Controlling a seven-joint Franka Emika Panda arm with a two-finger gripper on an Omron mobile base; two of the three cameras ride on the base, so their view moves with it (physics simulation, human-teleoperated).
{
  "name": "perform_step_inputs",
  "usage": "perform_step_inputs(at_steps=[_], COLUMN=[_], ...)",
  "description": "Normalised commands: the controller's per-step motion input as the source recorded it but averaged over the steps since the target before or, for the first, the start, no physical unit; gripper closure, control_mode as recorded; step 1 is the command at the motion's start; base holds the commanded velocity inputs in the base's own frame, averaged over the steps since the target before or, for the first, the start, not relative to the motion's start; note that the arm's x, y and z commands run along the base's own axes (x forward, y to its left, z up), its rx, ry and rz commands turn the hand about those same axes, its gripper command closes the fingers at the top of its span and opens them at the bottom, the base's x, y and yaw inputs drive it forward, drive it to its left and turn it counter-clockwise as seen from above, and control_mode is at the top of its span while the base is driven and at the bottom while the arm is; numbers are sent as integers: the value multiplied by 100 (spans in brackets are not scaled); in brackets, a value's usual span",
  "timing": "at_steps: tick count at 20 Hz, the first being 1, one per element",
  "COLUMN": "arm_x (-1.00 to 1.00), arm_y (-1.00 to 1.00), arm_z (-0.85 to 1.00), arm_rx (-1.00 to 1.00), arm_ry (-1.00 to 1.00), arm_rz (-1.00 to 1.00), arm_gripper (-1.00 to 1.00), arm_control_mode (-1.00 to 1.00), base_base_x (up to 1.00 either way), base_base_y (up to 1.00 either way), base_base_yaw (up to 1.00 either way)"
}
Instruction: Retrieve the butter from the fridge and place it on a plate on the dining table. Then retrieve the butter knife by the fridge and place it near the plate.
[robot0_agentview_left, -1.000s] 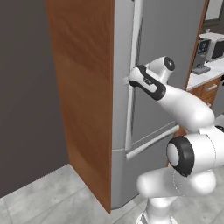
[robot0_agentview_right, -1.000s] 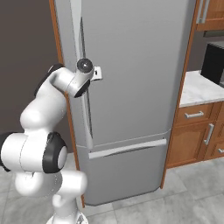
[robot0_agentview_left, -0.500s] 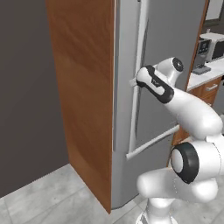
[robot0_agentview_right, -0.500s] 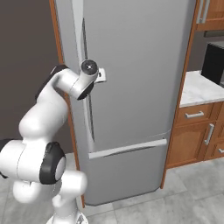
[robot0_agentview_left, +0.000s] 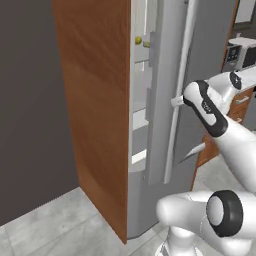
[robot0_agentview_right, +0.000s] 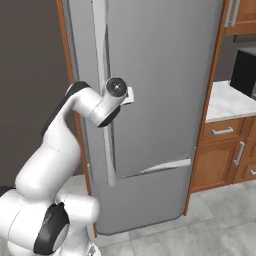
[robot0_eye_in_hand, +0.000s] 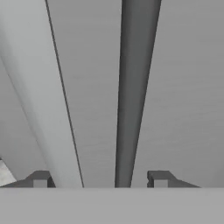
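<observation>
The fridge (robot0_agentview_left: 200, 75) is seen with its upper door swung partly open, and white shelves are shown in the gap. The gripper (robot0_eye_in_hand: 99, 179) is held wide, its fingertips on both sides of the long vertical handle (robot0_eye_in_hand: 133, 96), not closed on it.

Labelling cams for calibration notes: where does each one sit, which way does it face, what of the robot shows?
Left base view: behind the arm, to its left, facing the fridge edge-on; its door stands ajar, white interior showing; arm rises lower right.
Right base view: behind, to the right, facing the fridge front; arm rises lower left.
Hand view: on the hand, looking along the tool at the door handle, which runs between its open fingertips.
Shared: both base views show the handle and the forearm reaching it.
</observation>
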Motion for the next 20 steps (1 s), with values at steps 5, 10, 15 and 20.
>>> perform_step_inputs(at_steps=[5,10,15,20], arm_x=[-61,-53,-66,-62], arm_y=[-98,-100,-100,-56], arm_z=[10,10,0,0], arm_rx=[3,3,4,0], arm_ry=[5,13,8,2], arm_rz=[0,0,0,0], arm_gripper=[100,100,100,100], arm_control_mode=[-100,-100,-100,-100], base_base_x=[0,0,0,0], base_base_y=[0,0,0,0], base_base_yaw=[0,0,0,0])
